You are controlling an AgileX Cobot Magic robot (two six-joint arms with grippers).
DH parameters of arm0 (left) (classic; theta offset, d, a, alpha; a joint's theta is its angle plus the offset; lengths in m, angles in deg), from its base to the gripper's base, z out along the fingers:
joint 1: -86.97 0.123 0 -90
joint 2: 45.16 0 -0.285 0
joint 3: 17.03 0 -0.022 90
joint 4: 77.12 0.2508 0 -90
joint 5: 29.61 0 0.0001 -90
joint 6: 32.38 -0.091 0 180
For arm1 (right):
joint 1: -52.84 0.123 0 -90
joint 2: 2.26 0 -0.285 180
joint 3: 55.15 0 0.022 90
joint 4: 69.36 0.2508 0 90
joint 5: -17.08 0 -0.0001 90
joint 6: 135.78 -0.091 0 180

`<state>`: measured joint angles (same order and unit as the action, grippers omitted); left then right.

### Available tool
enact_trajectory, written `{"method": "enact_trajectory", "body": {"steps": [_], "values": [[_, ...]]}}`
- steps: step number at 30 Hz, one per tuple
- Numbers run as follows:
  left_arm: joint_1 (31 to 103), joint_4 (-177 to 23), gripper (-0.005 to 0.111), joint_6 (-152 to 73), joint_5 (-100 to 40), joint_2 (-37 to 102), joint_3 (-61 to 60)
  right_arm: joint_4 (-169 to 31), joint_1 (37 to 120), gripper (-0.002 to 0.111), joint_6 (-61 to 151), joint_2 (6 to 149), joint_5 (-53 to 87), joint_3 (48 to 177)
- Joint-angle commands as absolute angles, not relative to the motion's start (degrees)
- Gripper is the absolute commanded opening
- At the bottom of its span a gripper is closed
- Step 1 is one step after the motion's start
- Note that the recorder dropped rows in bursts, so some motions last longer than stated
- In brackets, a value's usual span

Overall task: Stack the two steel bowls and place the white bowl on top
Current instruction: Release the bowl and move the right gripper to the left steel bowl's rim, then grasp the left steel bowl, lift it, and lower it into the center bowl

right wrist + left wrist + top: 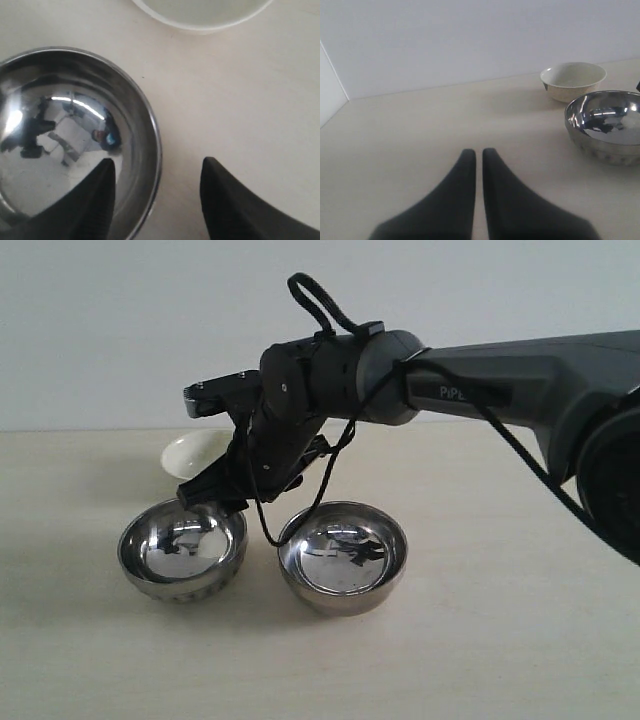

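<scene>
— Well, from outside, what is seen?
— The left steel bowl (183, 550) and right steel bowl (343, 558) are set side by side, with the white bowl (195, 452) behind. The right gripper (215, 498) is held at the left one's rim.
— Left wrist?
— The left gripper (475, 152) is clenched on nothing, well apart.
— Right wrist?
— Jaws are parted astride the rim. They should be sunk deeper, then closed squarely.
</scene>
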<state>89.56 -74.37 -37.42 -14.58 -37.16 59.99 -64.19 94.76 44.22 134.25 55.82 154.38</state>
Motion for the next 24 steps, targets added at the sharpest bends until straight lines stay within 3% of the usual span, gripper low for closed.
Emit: {"method": "enact_trajectory", "body": {"steps": [1,20,22,24], "values": [[89.7,-74.77,0.004,-36.85,-14.97,-37.37,60.19,-64.39,95.73,0.046,44.67,134.24,53.28,155.02],[89.7,-74.77,0.004,-36.85,-14.97,-37.37,60.19,-64.42,95.73,0.045,44.22,139.85,52.07,155.02],[89.7,-74.77,0.004,-36.85,-14.97,-37.37,60.19,-64.42,95.73,0.039,44.22,139.97,52.07,155.02],[89.7,-74.77,0.004,-36.85,-14.97,-37.37,60.19,-64.42,95.73,0.022,44.73,139.97,52.07,155.02]]}}
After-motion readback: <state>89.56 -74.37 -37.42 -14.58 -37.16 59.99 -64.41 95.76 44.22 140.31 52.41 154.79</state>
